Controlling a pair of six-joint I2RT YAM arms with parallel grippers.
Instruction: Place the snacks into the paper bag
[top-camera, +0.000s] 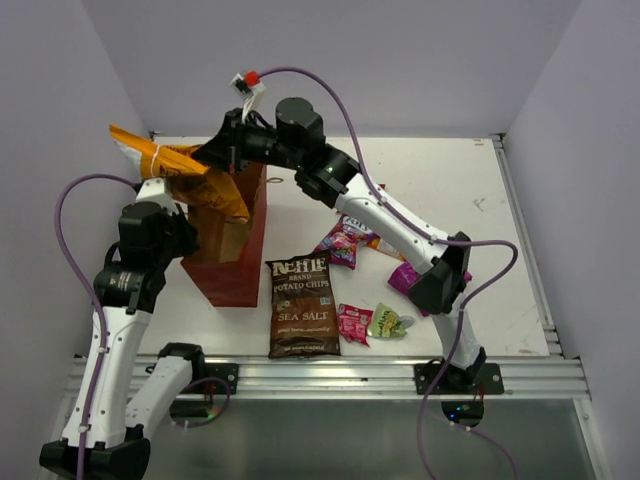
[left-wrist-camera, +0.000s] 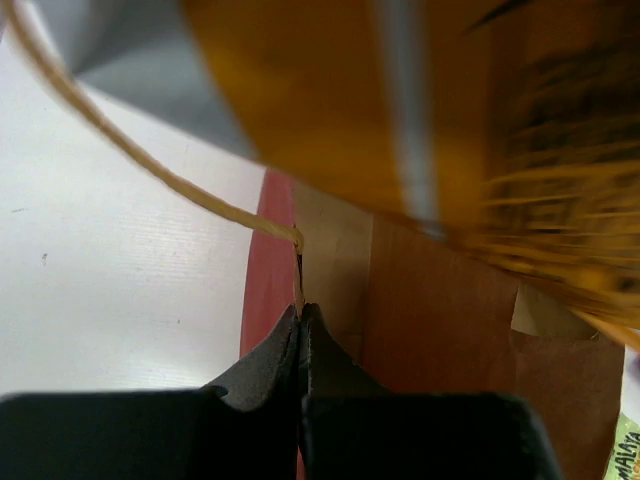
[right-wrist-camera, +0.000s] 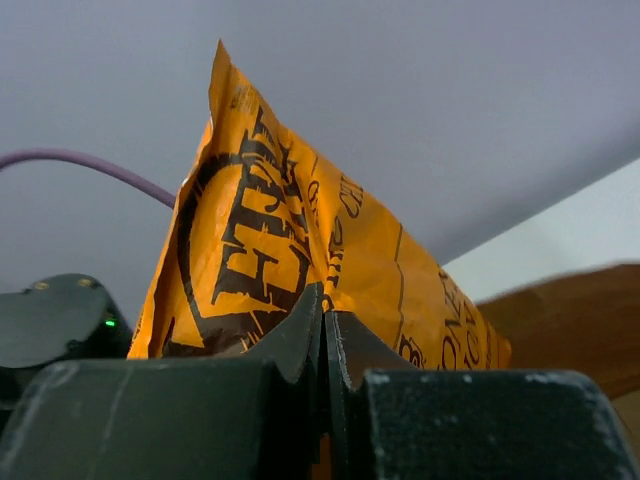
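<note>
Left tool (left-wrist-camera: 300, 312) is pinched shut on the rim of the paper bag (top-camera: 236, 268), which stands left of centre. Above its mouth, right tool (right-wrist-camera: 323, 312) clamps the tilted orange chip bag (top-camera: 160, 160). On the tabletop (top-camera: 440, 170), the brown chip bag (top-camera: 302, 305) lies just right of the paper bag, then the pink packet (top-camera: 354, 323) and the green packet (top-camera: 390, 321).

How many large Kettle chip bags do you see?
2. The orange bag is in the right gripper, over the paper bag; the brown bag lies flat on the table beside it. More may be hidden inside.
</note>
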